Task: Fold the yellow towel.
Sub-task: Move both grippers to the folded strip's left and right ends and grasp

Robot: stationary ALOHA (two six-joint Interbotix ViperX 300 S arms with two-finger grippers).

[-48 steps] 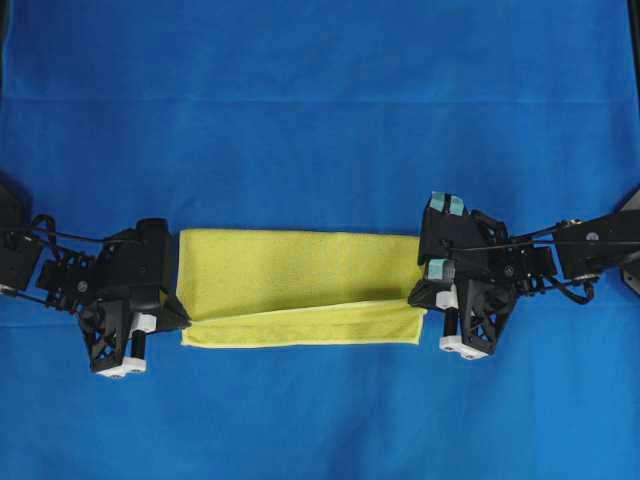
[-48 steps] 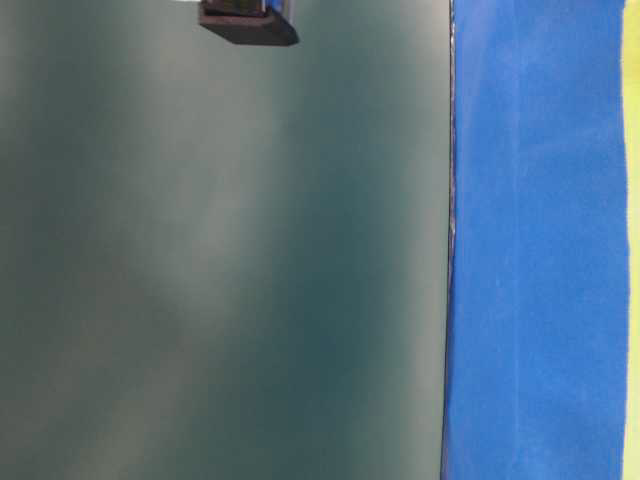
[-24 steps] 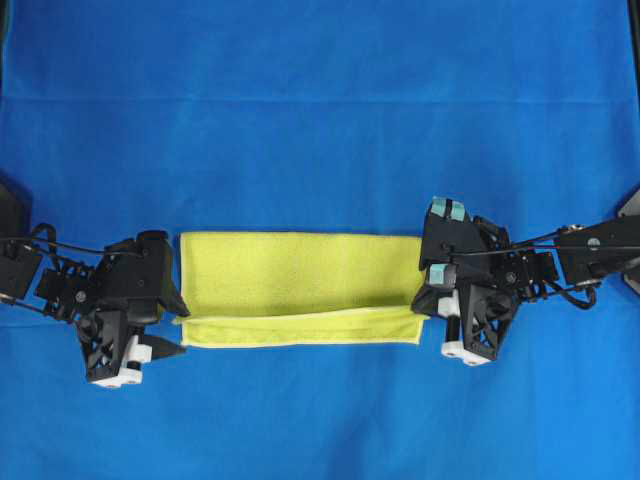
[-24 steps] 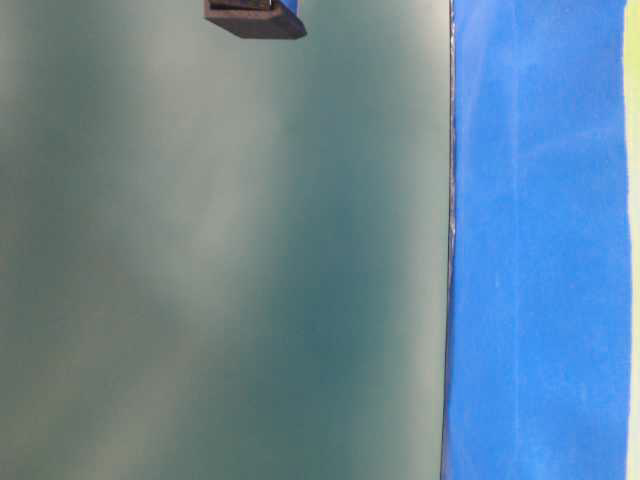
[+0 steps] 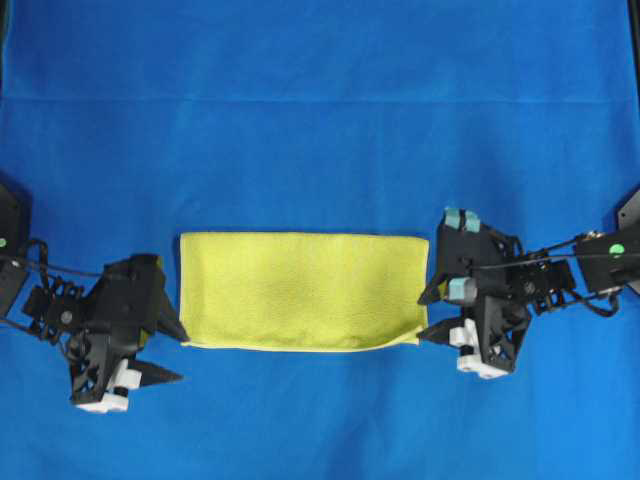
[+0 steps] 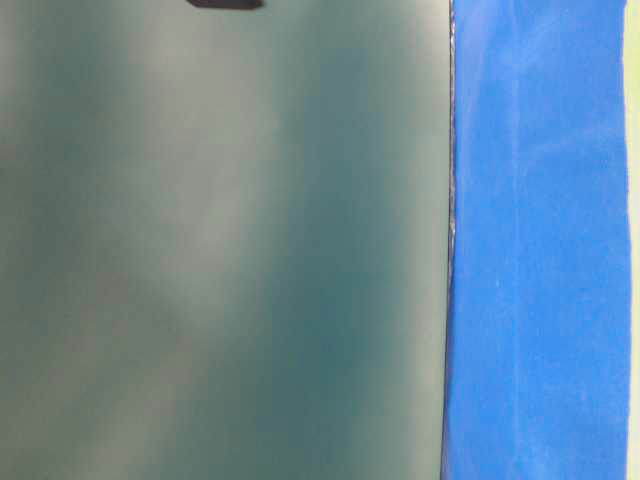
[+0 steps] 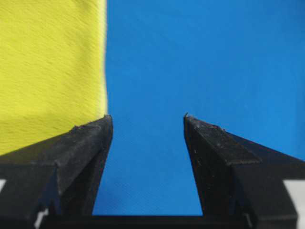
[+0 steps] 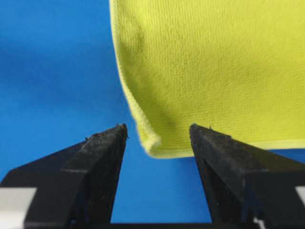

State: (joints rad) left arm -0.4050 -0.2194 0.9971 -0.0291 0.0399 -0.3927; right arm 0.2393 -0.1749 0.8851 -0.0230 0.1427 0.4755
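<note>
Blue cloth covers the whole surface point(image 5: 320, 120), with a dark green wall filling most of the table-level view. Yellow towel point(image 5: 303, 290) lies flat at centre as a wide rectangle, folded over once judging by the doubled edge seen from the right wrist, with the long edges lined up fairly well. Left gripper point(image 5: 172, 352) sits just off the towel's near-left corner; its fingers point(image 7: 90, 138) stand apart with only blue cloth between them, the towel's side edge lying just beyond the left one. Right gripper point(image 5: 430, 315) sits at the near-right corner; its fingers point(image 8: 107, 143) are also apart, holding nothing, and that corner point(image 8: 155, 145) pokes into the gap between them, slightly curled up. Judgement: one fold is laid down and both grippers have let go, so the step in hand is clearing the towel and setting up the next fold, probably long edge to long edge. To do it well, each gripper should lift clear without dragging a corner, since the right corner is close enough to snag. For the next grasp, both layers of a long edge should be pinched together, or the top layer may slide. Risk: a skewed carry would leave the hems misaligned.
</note>
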